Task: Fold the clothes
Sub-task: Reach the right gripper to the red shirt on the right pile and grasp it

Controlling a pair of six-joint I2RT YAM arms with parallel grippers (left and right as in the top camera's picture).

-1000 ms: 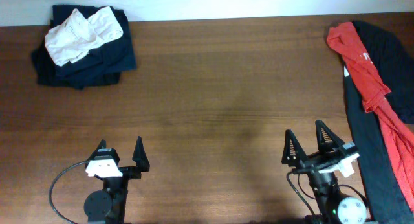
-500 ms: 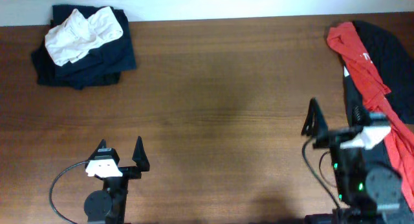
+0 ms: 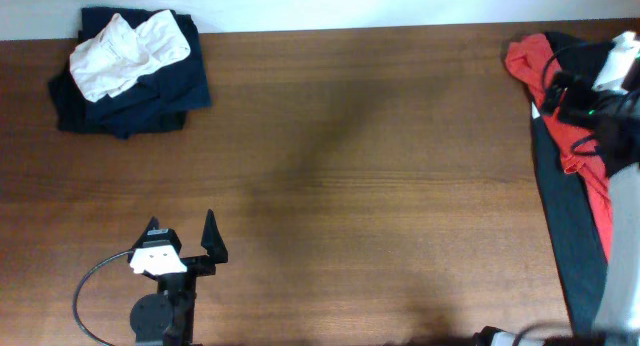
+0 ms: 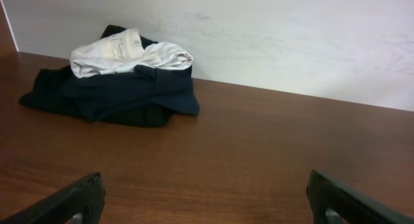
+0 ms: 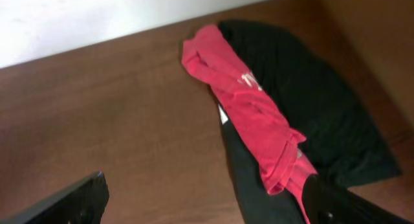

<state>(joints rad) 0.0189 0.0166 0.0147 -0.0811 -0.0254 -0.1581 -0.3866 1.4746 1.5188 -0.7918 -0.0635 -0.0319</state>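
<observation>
Fingers (image 4: 61, 201) of the left gripper (image 3: 181, 228) stand wide apart and hold nothing, low over the wood near the front edge of the table (image 3: 350, 136) and well apart from both heaps of clothing. In the far left corner, against the white wall (image 4: 291, 36), a crumpled white garment (image 3: 125, 48) lies on top of a dark navy pile (image 3: 150, 96). The right gripper (image 5: 204, 188), its fingers likewise spread and empty, hangs above the far right side of the table. A red shirt (image 5: 249, 114) lies there, rumpled in a long strip on top of a black garment (image 5: 317, 101). From the right wrist camera, both pieces lie ahead, between the two fingertips.
</observation>
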